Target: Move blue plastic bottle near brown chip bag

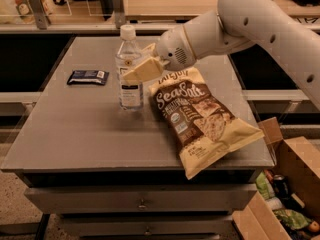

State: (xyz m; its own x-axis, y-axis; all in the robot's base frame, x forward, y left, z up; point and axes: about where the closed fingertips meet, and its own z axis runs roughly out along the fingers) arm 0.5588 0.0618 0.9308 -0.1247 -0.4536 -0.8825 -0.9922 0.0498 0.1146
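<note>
In the camera view, the blue plastic bottle (130, 92) is seen upright on the counter (80, 134), just beside the brown chip bag (200, 119), at its 10 o'clock. The bottle is pinched at mid-height by the pincer (136, 68) (tan fingers). A dark blue wrapper (88, 77) is laid at the bottle's 9 o'clock.

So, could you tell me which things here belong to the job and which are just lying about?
Job: blue plastic bottle, upright on the table; gripper, fingers closed on the bottle's middle; brown chip bag, just beside it.
Lying about: dark blue wrapper, far left; cardboard box beside the table.
</note>
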